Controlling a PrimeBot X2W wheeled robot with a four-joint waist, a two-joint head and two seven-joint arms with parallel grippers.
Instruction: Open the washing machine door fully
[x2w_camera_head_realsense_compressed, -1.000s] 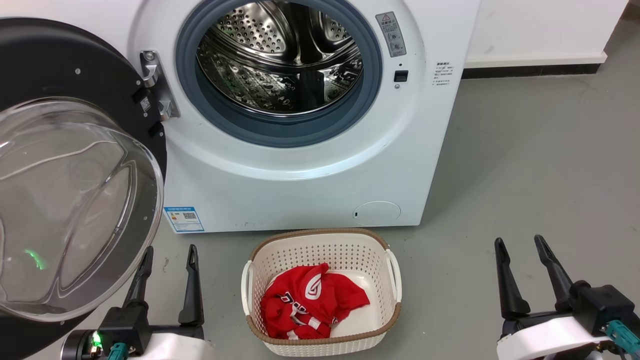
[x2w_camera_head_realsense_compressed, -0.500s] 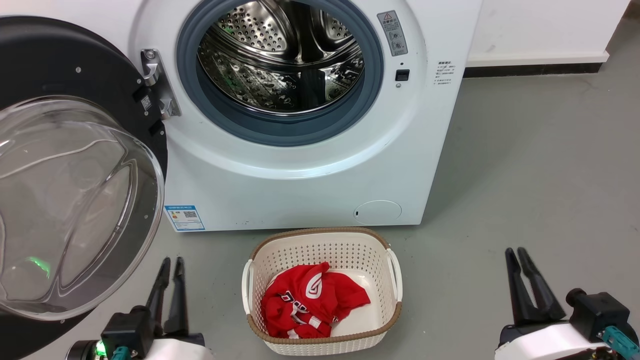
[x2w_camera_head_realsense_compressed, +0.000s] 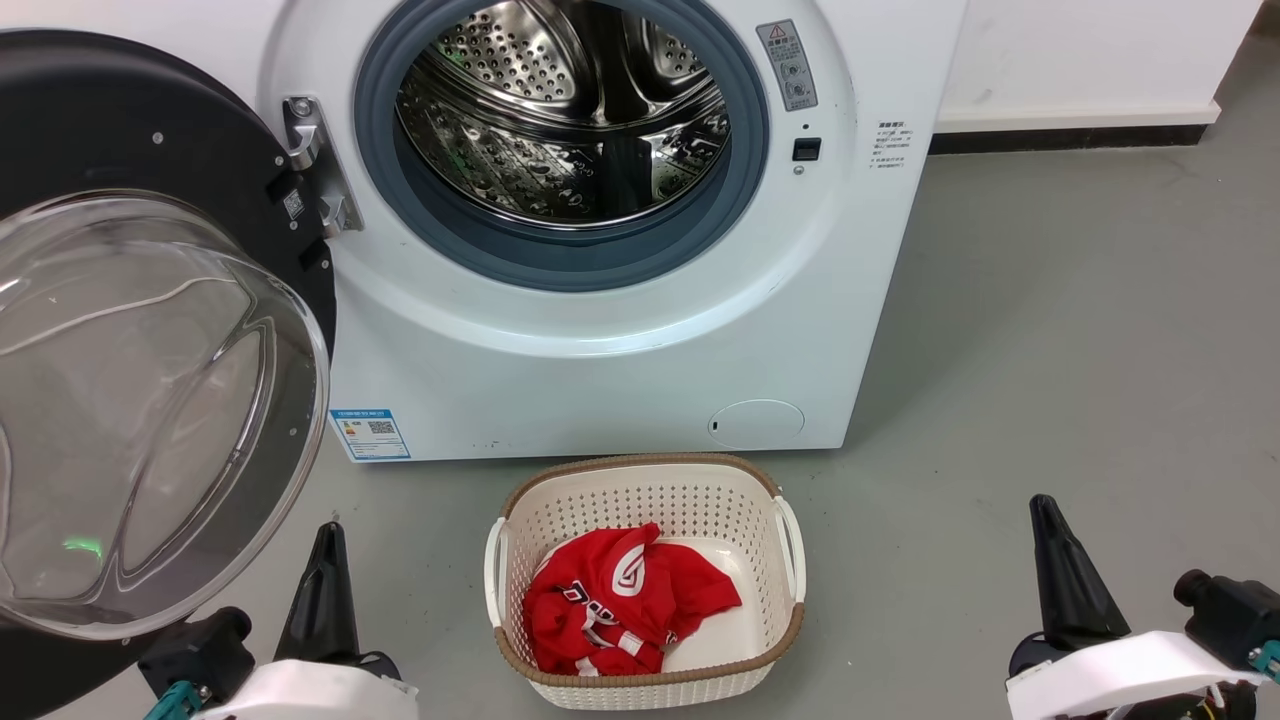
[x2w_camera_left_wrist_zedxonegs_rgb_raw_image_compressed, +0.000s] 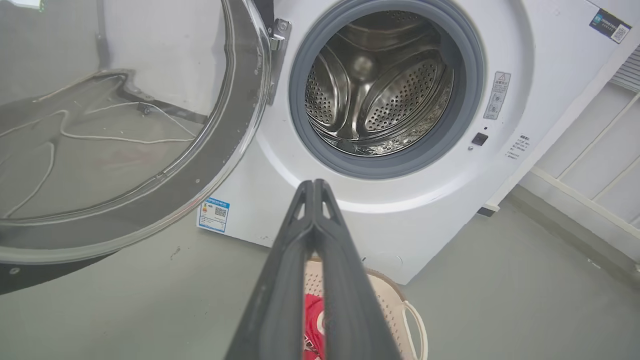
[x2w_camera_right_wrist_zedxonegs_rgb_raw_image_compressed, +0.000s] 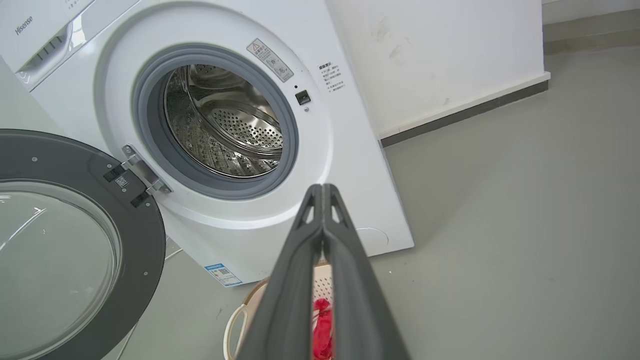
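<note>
Now, you had both grippers pressed shut. A second earlier each pair of dark fingers stood spread apart, and half a second earlier they had narrowed to a slit. At this moment the left gripper (x2w_camera_head_realsense_compressed: 326, 540) and the right gripper (x2w_camera_head_realsense_compressed: 1045, 510) each showed as a single dark spike, holding nothing. Your left wrist view confirmed it, with the left gripper's (x2w_camera_left_wrist_zedxonegs_rgb_raw_image_compressed: 313, 185) fingers meeting at their tips, and your right wrist view showed the same for the right gripper (x2w_camera_right_wrist_zedxonegs_rgb_raw_image_compressed: 322, 188). Both also sat lower toward the bottom edge of the head view than before.

The washing machine door (x2w_camera_head_realsense_compressed: 150, 380) had kept its place across those frames. It hung swung wide off the left side of the washing machine (x2w_camera_head_realsense_compressed: 600, 350), joined to it by the metal hinge (x2w_camera_head_realsense_compressed: 318, 165) at the door's right edge. Its inner face, with the bulging clear glass bowl, pointed out toward you; being a round disc, it had no long axis to speak of. The steel drum (x2w_camera_head_realsense_compressed: 570, 110) lay uncovered inside the grey rubber ring (x2w_camera_head_realsense_compressed: 560, 255). On the floor (x2w_camera_head_realsense_compressed: 1050, 330), just before the machine's lower front edge, stood the basket (x2w_camera_head_realsense_compressed: 640, 480) with a red garment (x2w_camera_head_realsense_compressed: 620, 600) in it, between your two grippers and touched by neither.
</note>
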